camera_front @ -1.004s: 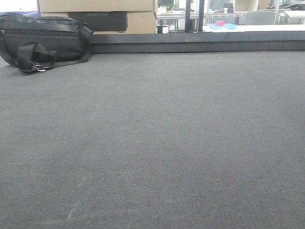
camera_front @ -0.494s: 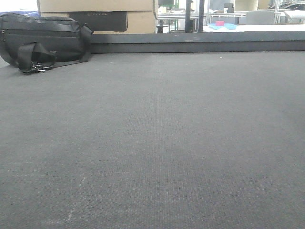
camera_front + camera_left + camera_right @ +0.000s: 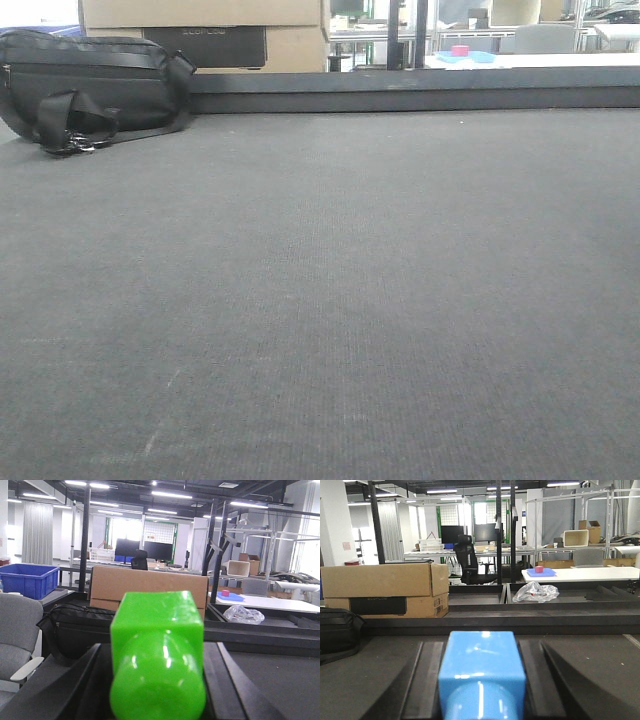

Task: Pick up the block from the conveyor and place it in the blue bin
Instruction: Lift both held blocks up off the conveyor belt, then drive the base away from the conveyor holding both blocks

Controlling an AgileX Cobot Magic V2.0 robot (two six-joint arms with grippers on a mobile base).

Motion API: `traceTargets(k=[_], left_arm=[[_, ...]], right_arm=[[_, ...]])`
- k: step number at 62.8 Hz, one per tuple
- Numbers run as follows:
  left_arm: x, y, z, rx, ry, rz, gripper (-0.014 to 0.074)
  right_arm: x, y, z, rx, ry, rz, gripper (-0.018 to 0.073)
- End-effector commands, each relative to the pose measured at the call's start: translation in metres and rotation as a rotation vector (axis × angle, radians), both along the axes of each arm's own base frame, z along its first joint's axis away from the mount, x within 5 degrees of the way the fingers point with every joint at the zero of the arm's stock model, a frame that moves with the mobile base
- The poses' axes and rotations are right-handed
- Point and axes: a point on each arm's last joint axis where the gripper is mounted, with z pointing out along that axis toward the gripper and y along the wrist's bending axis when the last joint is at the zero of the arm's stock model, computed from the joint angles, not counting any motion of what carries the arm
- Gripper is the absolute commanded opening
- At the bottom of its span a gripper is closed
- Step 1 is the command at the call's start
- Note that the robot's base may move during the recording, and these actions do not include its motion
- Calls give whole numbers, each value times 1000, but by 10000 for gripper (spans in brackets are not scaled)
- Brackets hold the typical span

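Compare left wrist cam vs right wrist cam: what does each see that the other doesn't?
Left wrist only: a green block between the left fingers, a blue bin at far left, and a grey chair.
Right wrist only: a blue block between the right fingers.
Both: the cardboard box, black bag, crumpled plastic bag and white table with a pink item. Neither view shows whether the fingers actually grip their block.
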Motion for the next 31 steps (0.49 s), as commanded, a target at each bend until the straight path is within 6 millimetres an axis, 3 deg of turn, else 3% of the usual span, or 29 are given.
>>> traceTargets(k=[1,31], left_arm=[[-1,0,1,-1,-14,2,-111],[-1,0,1,-1,-14,2,-111]], right_arm=[[-2,0,3,-2,-20,-3,-162],[-2,0,3,-2,-20,-3,-162]])
